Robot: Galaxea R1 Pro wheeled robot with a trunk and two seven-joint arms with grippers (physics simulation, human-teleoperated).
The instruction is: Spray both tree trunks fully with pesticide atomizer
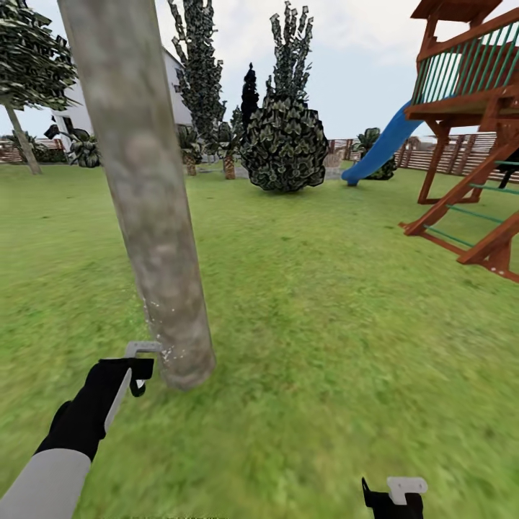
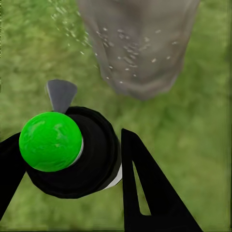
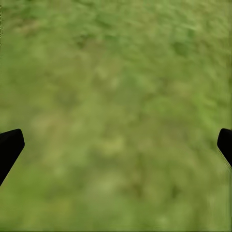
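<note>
The near tree trunk (image 1: pixel 148 216), thick and grey-tan, rises from the grass floor (image 1: pixel 324 324) left of centre. My left gripper (image 1: pixel 138 369) hovers low beside its base, shut on the pesticide atomizer (image 2: pixel 50 140), a black bottle with a bright green ball top and a grey nozzle (image 2: pixel 61 94). The nozzle faces the trunk base (image 2: pixel 140 48), and white droplets speckle the bark there (image 1: pixel 155 324). A second tree (image 1: pixel 21 144) with a leaning grey trunk stands far off at the left. My right gripper (image 1: pixel 393 501) hangs open over bare grass (image 3: pixel 116 96).
A wooden play tower (image 1: pixel 468 144) with a blue slide (image 1: pixel 382 148) stands at the right. A round dark bush (image 1: pixel 283 144) and tall dark conifers (image 1: pixel 198 72) are in the middle distance, with a white house (image 1: pixel 173 86) and slat fence (image 1: pixel 447 151) behind.
</note>
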